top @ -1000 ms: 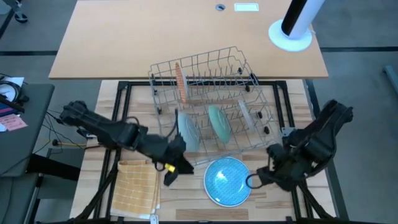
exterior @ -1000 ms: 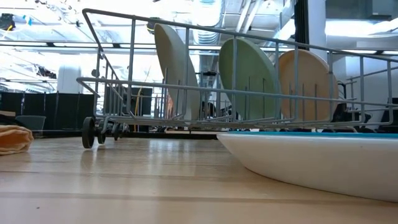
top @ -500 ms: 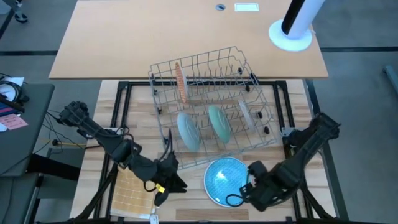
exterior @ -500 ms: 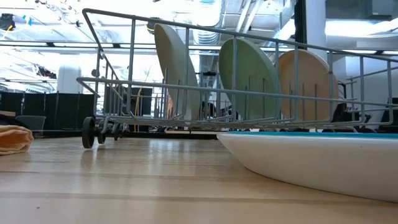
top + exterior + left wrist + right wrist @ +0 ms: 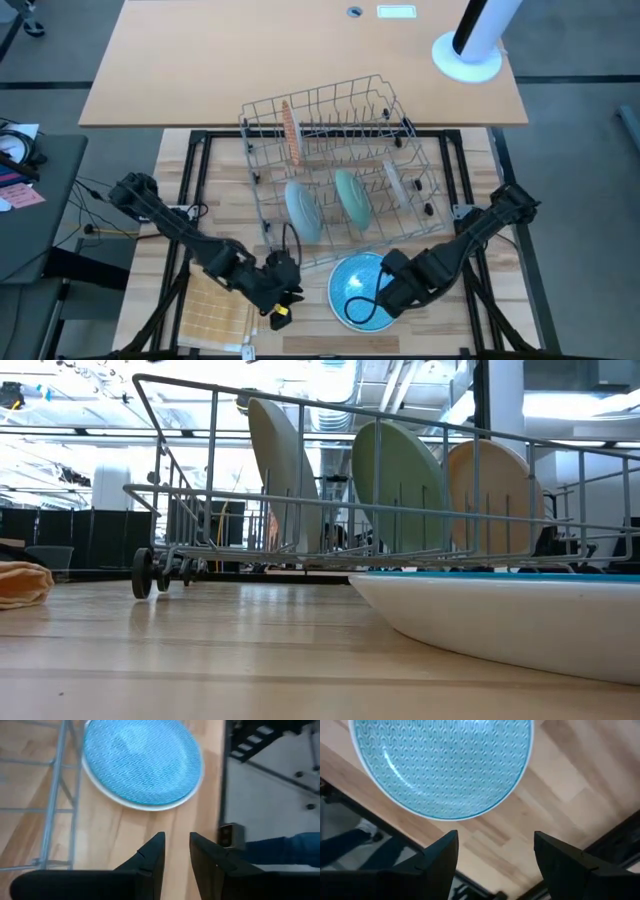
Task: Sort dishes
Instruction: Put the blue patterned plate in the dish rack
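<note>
Four plates stand on edge in the wire rack (image 5: 340, 165) at the table's centre: an orange-red one (image 5: 290, 132) at the far left, then a grey-blue one (image 5: 303, 210), a pale green one (image 5: 352, 198) and a beige one (image 5: 396, 186) in a nearer row. A fifth, blue plate (image 5: 362, 290) with a white rim lies flat on the wooden slat table (image 5: 450, 330) just near of the rack; in the low view its white underside fills the right foreground. A yellow checked cloth (image 5: 217, 305) lies at the near left. Beyond the slat table sits a bare tan tabletop (image 5: 200, 60) carrying a white round base (image 5: 466, 55) at its far right.

The left gripper (image 5: 283, 300) hovers between cloth and blue plate, its fingers (image 5: 152, 857) a narrow gap apart, holding nothing. The right gripper (image 5: 372, 300) hangs over the blue plate's near right part, fingers (image 5: 440, 857) spread wide and empty.

The low view shows a bright room with dark partitions behind the rack. Grey floor surrounds the table, and blue-clad legs show past its near edge in the wrist views.
</note>
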Tool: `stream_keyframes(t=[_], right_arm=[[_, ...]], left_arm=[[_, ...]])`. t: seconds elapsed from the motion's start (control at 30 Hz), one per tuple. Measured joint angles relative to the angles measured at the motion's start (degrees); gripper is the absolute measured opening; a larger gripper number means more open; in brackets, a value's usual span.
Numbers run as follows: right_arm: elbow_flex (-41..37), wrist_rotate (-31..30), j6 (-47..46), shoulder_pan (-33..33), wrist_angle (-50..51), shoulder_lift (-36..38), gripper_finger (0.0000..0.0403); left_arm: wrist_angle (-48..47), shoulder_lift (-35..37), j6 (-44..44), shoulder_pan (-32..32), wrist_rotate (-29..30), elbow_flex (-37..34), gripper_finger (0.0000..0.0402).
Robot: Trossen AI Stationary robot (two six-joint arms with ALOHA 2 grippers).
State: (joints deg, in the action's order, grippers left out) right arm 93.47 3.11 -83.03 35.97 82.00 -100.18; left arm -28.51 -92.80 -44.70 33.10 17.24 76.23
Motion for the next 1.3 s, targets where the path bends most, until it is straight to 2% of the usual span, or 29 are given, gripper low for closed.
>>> stream_keyframes(t=[0.23, 0.47, 0.67, 0.87, 1.0, 1.3], right_arm=[[-0.06, -0.44, 1.77, 1.26, -0.33, 0.04, 0.026], [-5.07, -0.3, -4.1, 4.77, -8.51, 0.07, 0.026], [-9.87, 0.0, -11.41, 6.17, -19.46, 0.06, 0.026], [-12.12, 0.4, -16.1, 7.23, -22.15, 0.04, 0.026], [-13.35, 1.07, -15.85, 6.78, -21.2, -0.01, 0.026], [-19.04, 0.93, -21.06, 7.56, -22.95, -0.01, 0.026]], left_arm=[[-7.66, -3.12, -3.71, -3.33, 4.13, 0.03, 0.0081], [-10.55, -3.01, -1.43, -6.37, 5.58, 0.19, 0.0081], [-9.64, -3.01, 0.25, -7.57, 1.8, 0.2, 0.0081], [-10.1, -3.06, -1.3, -6.37, -5.51, 1.44, 0.0081], [-9.35, -2.72, -2.11, -4.35, -5.71, 3.39, 0.0081], [2.91, -2.95, 3.13, -1.96, -6.09, 3.85, 0.0081]])
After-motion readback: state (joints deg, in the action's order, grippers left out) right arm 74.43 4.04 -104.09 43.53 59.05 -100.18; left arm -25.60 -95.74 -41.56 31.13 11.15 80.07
